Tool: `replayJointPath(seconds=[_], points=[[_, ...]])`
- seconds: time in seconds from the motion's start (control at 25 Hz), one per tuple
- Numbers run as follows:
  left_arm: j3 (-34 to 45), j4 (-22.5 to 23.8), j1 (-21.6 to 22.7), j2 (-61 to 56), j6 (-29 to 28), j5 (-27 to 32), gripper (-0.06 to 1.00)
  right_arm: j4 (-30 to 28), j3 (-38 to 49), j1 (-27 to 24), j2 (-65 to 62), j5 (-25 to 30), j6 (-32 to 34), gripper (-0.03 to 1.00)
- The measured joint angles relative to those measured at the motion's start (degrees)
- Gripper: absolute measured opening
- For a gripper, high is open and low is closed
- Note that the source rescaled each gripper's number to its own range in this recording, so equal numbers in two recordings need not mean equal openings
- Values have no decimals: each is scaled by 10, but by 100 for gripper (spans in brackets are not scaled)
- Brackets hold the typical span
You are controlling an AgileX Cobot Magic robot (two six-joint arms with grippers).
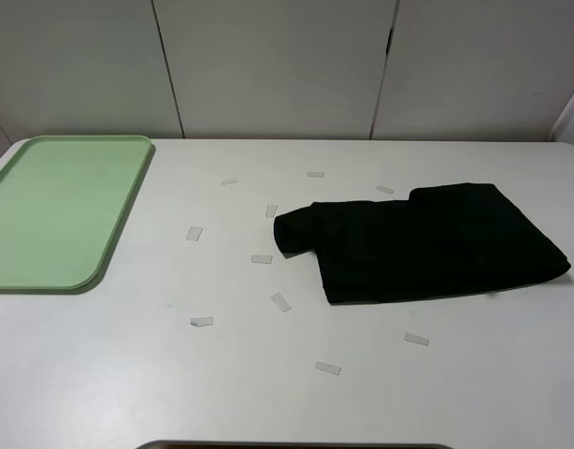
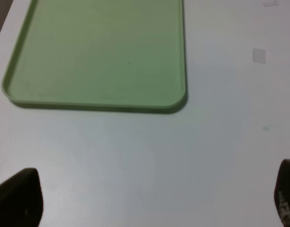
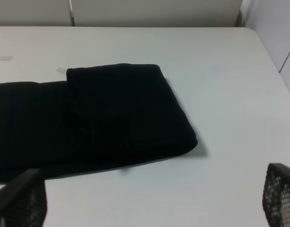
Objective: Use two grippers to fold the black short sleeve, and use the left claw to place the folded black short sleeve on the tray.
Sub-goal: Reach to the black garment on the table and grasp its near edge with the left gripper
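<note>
The shirt (image 1: 427, 245) lies partly folded on the right half of the table (image 1: 109, 383), long axis approx. left-right, sleeve end toward the tray (image 1: 63, 206). The R claw (image 3: 149, 198) is nearer, just short of the shirt, spread wide and empty. The L claw (image 2: 152, 201) hovers by the tray, also spread, well apart from the shirt. Flat tape bits (image 1: 281, 301) lie between; expect no obstruction.

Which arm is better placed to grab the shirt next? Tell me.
Right, likely. The shirt lies just ahead of the open right gripper; the left gripper hangs by the tray, with no shirt in view.
</note>
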Motion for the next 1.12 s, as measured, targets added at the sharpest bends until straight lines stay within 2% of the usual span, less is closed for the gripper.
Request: replayJointPath(seconds=[0.52,0.72,0.96,1.12], points=[[-4,33,0,0,33,1,98,0,0,0,0,0,0,100],[-65,28,0,86,39,5,100,0,0,0,0,0,0,100],[-139,-17,0,287,60,-1,100,0,0,0,0,0,0,100],[-162,-88,0,422,89,-49,100,0,0,0,0,0,0,100]])
